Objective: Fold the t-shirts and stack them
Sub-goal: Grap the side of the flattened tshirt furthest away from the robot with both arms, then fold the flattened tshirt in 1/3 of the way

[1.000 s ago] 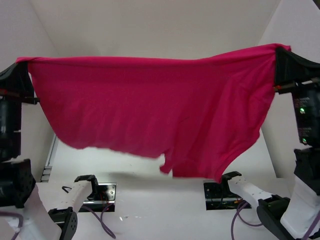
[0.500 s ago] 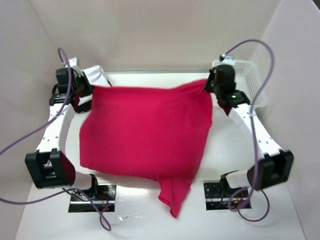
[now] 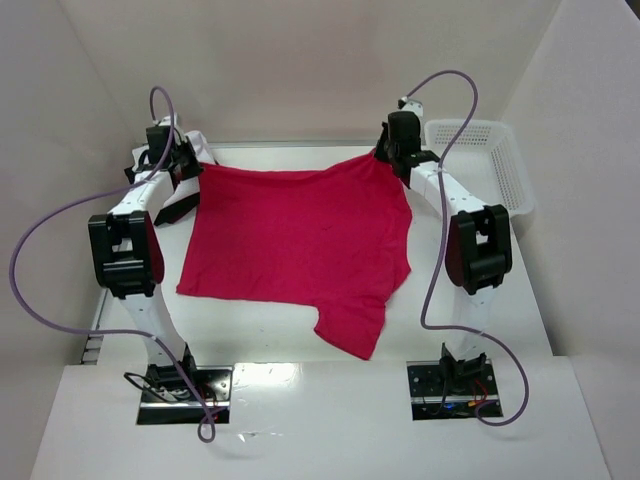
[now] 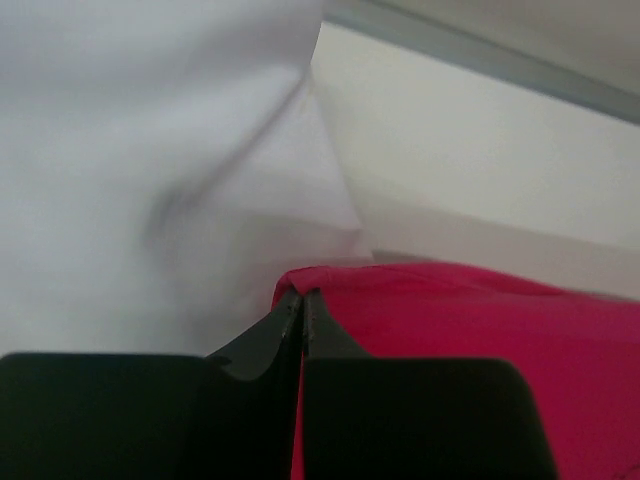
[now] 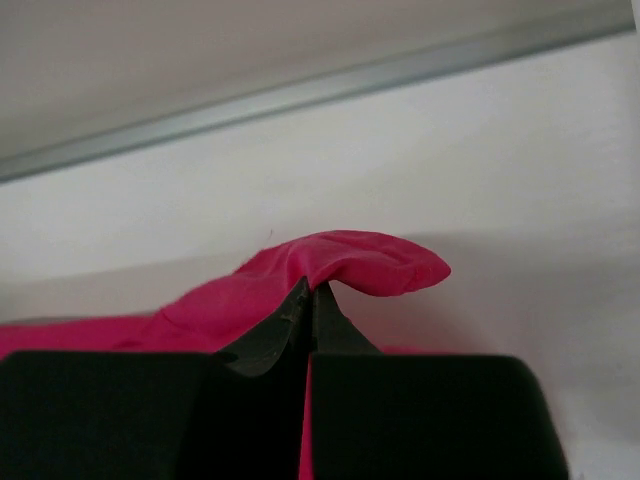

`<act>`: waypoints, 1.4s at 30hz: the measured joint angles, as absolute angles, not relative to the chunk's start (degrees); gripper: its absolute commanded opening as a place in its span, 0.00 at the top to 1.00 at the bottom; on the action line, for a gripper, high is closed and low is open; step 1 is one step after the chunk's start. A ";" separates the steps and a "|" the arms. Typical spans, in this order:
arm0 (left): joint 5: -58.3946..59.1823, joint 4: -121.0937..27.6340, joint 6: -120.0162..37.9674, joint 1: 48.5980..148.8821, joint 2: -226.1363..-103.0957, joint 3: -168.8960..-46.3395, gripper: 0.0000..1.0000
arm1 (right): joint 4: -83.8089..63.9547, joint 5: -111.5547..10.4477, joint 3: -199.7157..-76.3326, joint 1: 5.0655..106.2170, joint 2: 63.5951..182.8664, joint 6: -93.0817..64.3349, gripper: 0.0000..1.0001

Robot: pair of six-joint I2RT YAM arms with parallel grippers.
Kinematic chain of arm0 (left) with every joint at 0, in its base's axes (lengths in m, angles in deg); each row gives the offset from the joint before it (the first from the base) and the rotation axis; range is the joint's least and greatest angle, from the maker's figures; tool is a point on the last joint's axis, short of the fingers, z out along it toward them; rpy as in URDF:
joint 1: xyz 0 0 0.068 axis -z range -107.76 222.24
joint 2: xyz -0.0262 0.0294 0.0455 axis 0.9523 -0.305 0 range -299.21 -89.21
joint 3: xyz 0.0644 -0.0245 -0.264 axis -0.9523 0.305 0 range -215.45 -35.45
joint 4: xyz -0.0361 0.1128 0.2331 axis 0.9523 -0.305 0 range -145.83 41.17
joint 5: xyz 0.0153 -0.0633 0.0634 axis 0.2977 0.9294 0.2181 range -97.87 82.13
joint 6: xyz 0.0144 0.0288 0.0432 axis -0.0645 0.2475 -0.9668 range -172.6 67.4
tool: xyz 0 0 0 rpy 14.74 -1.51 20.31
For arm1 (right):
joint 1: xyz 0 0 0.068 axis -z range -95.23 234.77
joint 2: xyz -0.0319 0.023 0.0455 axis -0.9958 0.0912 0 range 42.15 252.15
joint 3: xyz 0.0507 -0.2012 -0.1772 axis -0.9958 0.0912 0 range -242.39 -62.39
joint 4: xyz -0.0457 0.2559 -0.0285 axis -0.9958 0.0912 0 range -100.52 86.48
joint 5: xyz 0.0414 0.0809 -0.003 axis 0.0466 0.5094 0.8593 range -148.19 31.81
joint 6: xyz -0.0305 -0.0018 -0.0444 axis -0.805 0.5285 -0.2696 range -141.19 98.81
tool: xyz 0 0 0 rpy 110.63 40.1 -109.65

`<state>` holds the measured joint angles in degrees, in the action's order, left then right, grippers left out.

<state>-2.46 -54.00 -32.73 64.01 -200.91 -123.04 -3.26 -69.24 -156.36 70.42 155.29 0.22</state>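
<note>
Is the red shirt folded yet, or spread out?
Spread out, not folded: the red t-shirt lies open across the table, far corners pinched by the left pincer and right pincer.

Both my arms are stretched toward the far side of the table (image 3: 320,430), upper links rising from the bases, elbows bent high, forearms sloping down and away to the wrists. My left hand (image 3: 186,168) sits at about 10 o'clock from the table's middle, my right hand (image 3: 388,155) at about 1 o'clock, well apart and roughly level. In each wrist view the fingers are pressed together tip to tip, pinching an edge of the red t-shirt (image 3: 300,240).
</note>
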 measured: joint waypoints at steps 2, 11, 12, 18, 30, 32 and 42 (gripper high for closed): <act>-2.24 -53.70 -32.79 64.01 -202.26 -126.21 1.00 | -4.63 -68.61 -158.46 70.42 156.39 0.22 1.00; 0.01 -53.13 -33.01 63.12 -196.58 -123.35 1.00 | -7.69 -67.47 -148.01 70.42 148.89 0.40 1.00; 0.06 -53.37 -33.03 63.05 -196.08 -122.82 1.00 | -7.67 -67.45 -146.99 70.42 148.10 0.42 1.00; -0.14 -55.64 -33.12 62.33 -187.66 -111.87 1.00 | -7.54 -64.83 -130.35 70.42 133.17 4.35 1.00; -3.22 -65.96 -32.55 62.31 -177.17 -100.86 0.24 | 3.30 -57.11 -115.56 69.26 118.51 10.89 0.11; -3.68 -67.36 -31.35 62.28 -176.15 -100.66 0.17 | 4.90 -57.03 -115.58 69.26 118.33 10.49 0.03; -3.64 -69.19 -29.40 62.28 -174.81 -101.47 0.13 | 9.18 -58.86 -122.55 69.26 114.86 8.66 0.03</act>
<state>-3.64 -69.19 -29.40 62.28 -174.81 -101.47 9.18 -58.86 -122.55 69.26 114.86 8.66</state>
